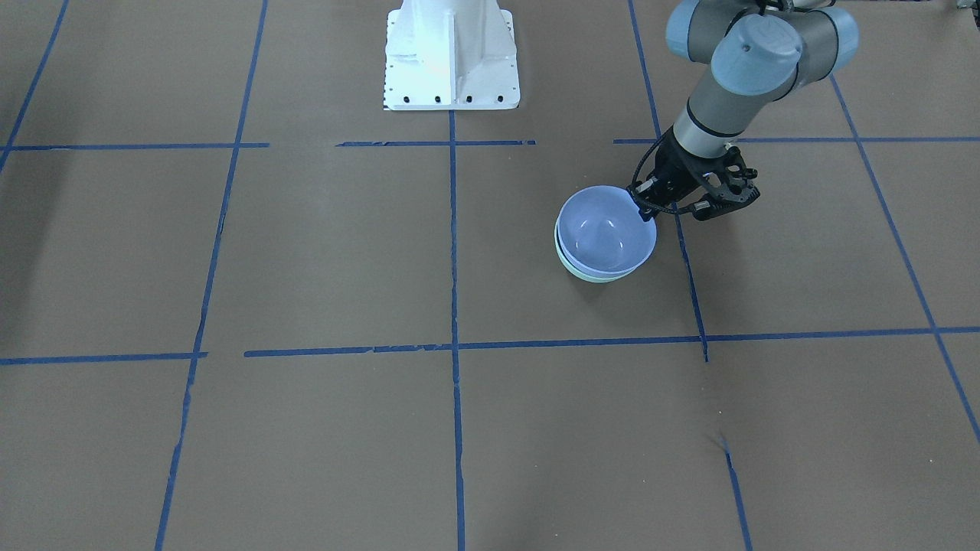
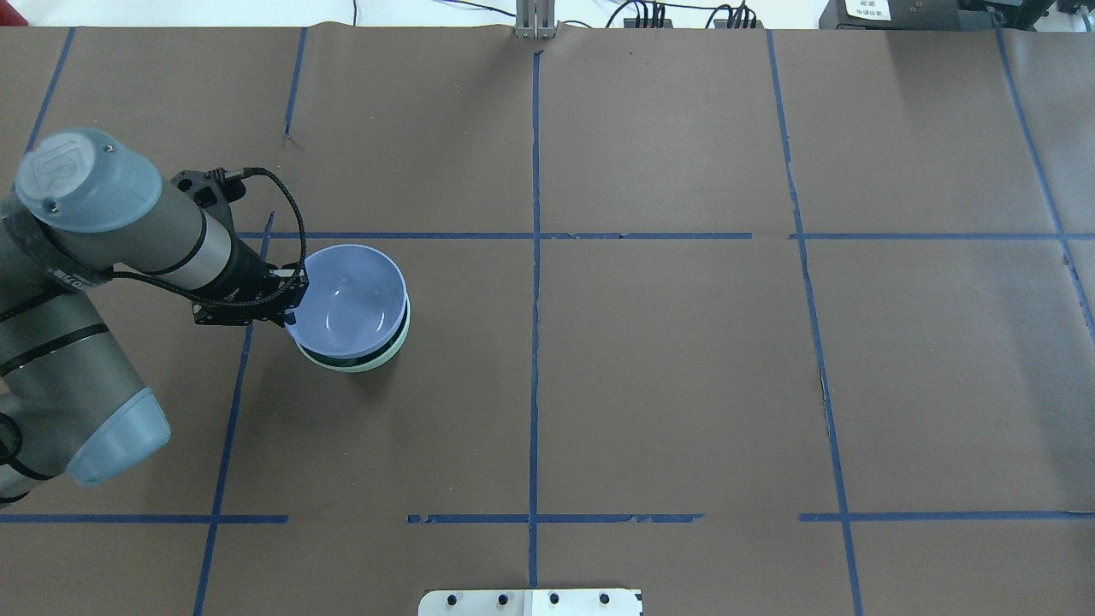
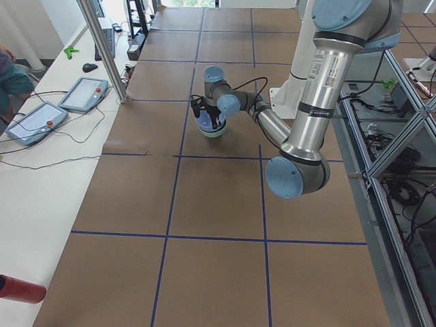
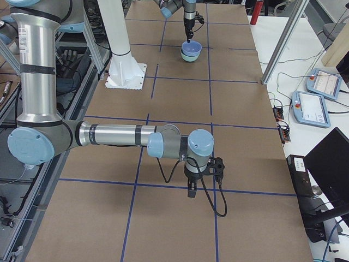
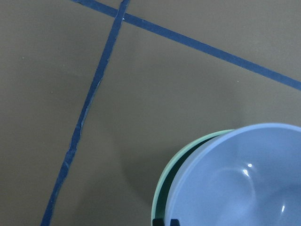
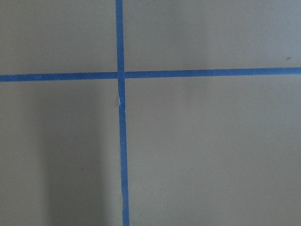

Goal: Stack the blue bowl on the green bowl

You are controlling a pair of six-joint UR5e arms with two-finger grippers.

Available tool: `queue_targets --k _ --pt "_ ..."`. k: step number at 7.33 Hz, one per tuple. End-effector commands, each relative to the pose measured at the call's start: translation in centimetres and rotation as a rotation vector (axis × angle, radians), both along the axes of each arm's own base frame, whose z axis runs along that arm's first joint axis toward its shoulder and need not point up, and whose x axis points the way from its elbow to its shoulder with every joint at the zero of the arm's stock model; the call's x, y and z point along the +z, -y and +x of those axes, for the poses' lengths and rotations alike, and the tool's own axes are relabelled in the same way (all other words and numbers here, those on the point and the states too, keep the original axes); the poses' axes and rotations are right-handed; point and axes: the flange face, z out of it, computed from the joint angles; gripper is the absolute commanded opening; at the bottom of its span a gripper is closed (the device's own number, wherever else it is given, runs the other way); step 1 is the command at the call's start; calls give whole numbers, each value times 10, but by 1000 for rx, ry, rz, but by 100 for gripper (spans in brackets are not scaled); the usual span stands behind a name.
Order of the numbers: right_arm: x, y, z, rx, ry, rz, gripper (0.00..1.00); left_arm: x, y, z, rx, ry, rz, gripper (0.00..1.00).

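Note:
The blue bowl (image 1: 605, 229) sits nested in the green bowl (image 1: 589, 274), slightly tilted, on the brown table's left half. Both also show in the overhead view, the blue bowl (image 2: 351, 299) over the green bowl (image 2: 400, 332), and in the left wrist view, the blue bowl (image 5: 244, 179) inside the green rim (image 5: 188, 150). My left gripper (image 2: 295, 295) (image 1: 647, 205) is shut on the blue bowl's rim at the side nearest the arm; its fingertips (image 5: 161, 221) show at the frame's bottom edge. My right gripper (image 4: 191, 191) hangs low over bare table far from the bowls; I cannot tell whether it is open or shut.
Blue tape lines (image 2: 535, 257) divide the brown paper table into squares. The white robot base (image 1: 452, 61) stands at the table's near-robot edge. Tablets (image 3: 41, 119) and cables lie on a side bench off the table. A metal post (image 3: 102, 48) stands at the table's corner.

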Motion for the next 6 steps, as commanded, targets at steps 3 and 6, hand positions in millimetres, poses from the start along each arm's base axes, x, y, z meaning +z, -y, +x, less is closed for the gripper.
queue_targets --k 3,6 --pt "0 0 0 0 0 -1 100 -16 -5 -13 0 -35 24 99" --pt "0 0 0 1 0 -1 100 21 25 -105 77 28 262 100"
